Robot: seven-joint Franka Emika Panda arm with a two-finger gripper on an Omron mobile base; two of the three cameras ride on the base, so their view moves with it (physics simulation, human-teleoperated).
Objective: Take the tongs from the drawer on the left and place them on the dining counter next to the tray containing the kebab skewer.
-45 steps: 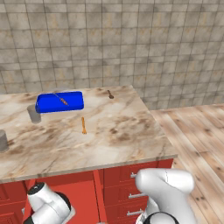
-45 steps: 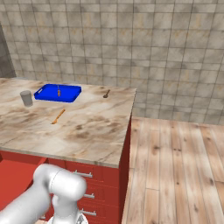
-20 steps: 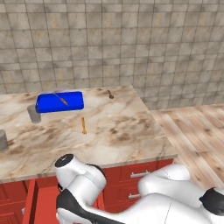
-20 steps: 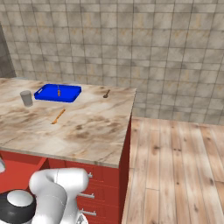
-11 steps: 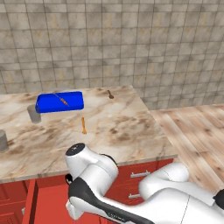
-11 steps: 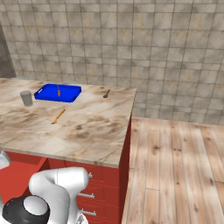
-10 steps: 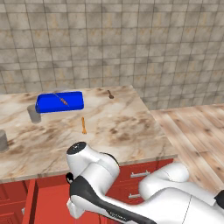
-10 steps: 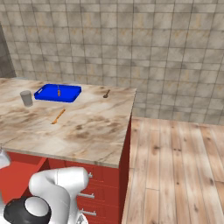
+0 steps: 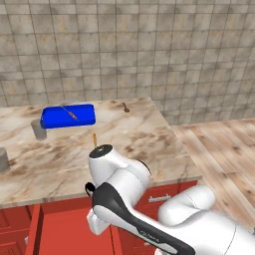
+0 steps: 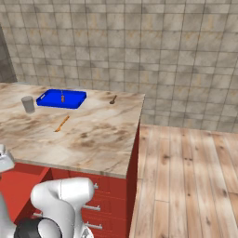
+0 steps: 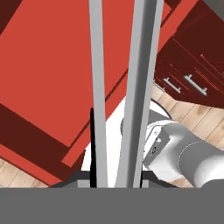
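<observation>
In the hand view, my gripper (image 11: 116,181) is shut on the tongs (image 11: 98,87), whose two slender silver-grey arms run up from the fingertips side by side. Below them the drawer (image 11: 52,65) stands open with its red interior showing; it also appears as the drawer (image 9: 64,229) at the lower left of the left base view. On the dining counter (image 9: 134,134) the blue tray (image 9: 68,115) sits at the back left with the kebab skewer (image 9: 71,114) in it. The right base view has the same tray (image 10: 62,99) and skewer (image 10: 62,98).
A small orange utensil (image 9: 94,139) lies on the counter in front of the tray, and a brown wooden spoon (image 9: 125,107) lies near the back edge. Two grey cups (image 9: 39,129) (image 9: 2,160) stand at the left. Wooden floor (image 10: 186,176) lies right of the counter.
The arm's white elbow has risen from below the counter edge to well above it in the left base view. Counter items have not moved.
</observation>
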